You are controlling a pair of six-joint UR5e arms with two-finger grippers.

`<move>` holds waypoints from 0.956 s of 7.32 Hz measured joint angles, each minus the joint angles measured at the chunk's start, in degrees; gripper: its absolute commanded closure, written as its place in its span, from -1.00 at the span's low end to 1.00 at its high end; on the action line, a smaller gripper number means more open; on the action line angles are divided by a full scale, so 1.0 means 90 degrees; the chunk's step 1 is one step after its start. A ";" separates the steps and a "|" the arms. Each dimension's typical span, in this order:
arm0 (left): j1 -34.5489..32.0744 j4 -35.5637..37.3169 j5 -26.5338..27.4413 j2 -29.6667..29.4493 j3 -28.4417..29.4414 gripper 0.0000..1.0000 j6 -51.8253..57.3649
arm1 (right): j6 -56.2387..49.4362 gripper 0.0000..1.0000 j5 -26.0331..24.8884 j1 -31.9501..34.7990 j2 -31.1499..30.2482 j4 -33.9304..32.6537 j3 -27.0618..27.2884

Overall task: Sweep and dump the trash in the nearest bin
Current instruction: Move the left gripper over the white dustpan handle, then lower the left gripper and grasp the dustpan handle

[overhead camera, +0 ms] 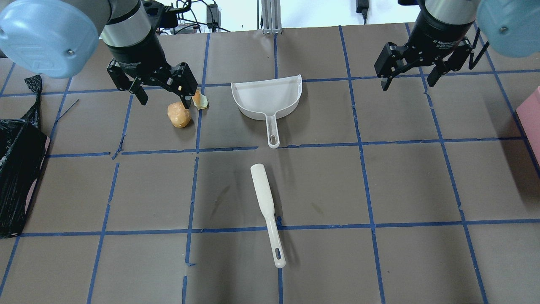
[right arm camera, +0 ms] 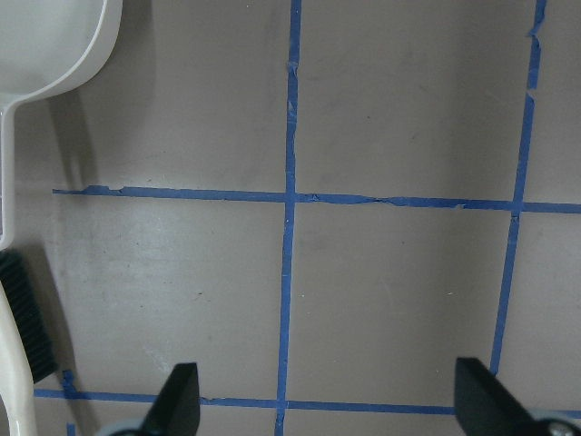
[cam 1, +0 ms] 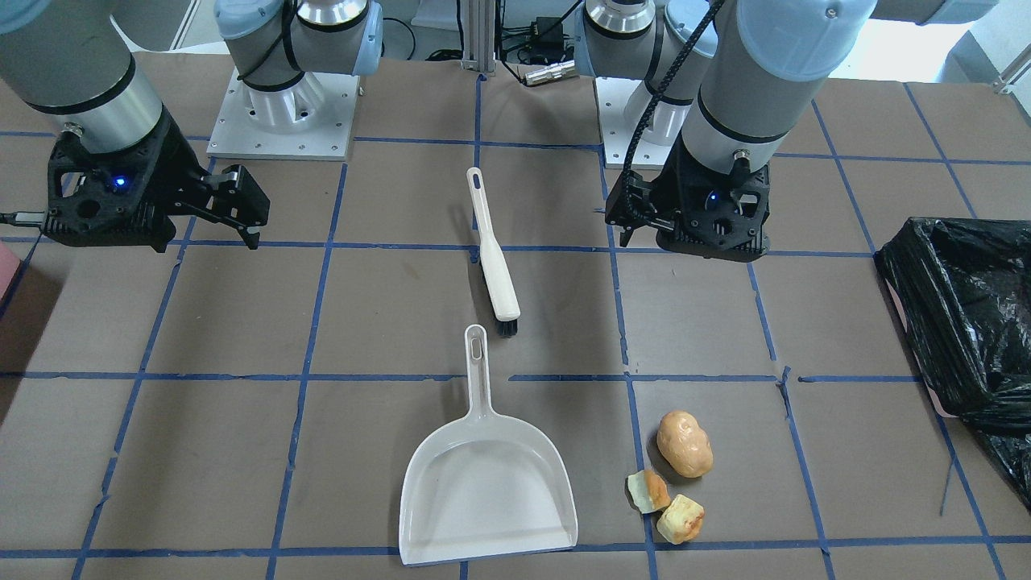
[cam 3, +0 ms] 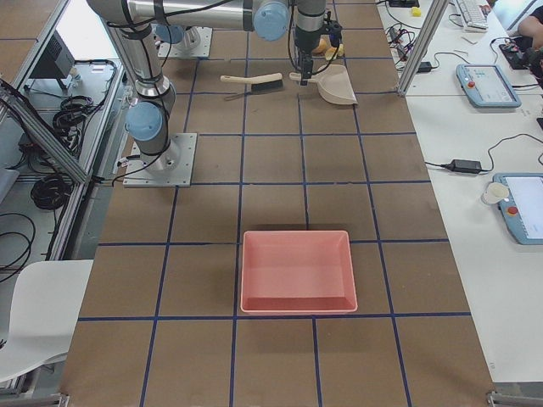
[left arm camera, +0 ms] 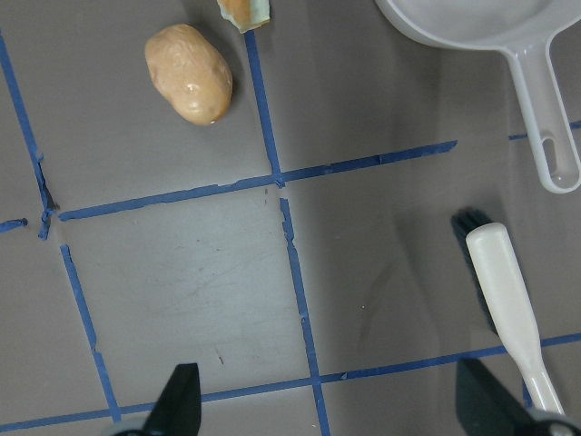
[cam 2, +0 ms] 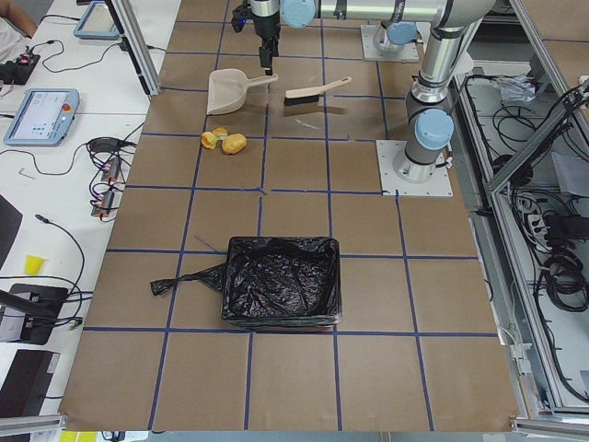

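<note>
White dustpan (cam 1: pixel 483 493), trash (cam 1: pixel 684 443) seemingly just beside

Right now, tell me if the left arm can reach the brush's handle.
Likely yes. The left gripper hangs open above the table. The brush lies by itself, apart from the dustpan and the trash, with nothing across its handle or between it and the gripper.

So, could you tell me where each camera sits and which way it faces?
Overhead: behind and above, facing forward and down; left hand, right hand.
Front-facing: across the table, facing both bases; both hands.
Exterior left: table's left end, looking past the bin; both arms.
Exterior right: opposite end, looking past the pink tray; both arms.
Left wrist: down on the potato-shaped lump; own fingertips.
Right wrist: down on table; own fingertips.
All share dustpan, brush.
</note>
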 measured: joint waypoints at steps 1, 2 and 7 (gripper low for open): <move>-0.0139 0.0111 -0.0072 -0.0070 0.0002 -1.00 -0.0056 | 0.0001 -1.00 0.0000 -0.0001 -0.0012 0.0004 0.0002; -0.0262 0.0206 -0.0084 -0.0088 0.0014 -1.00 -0.0077 | 0.0002 -1.00 0.0000 -0.0002 -0.0024 0.0002 0.0003; -0.0951 0.0950 -0.0562 -0.0459 -0.0115 -0.99 -0.0542 | -0.0013 -1.00 0.0000 -0.0006 -0.0021 -0.0004 0.0022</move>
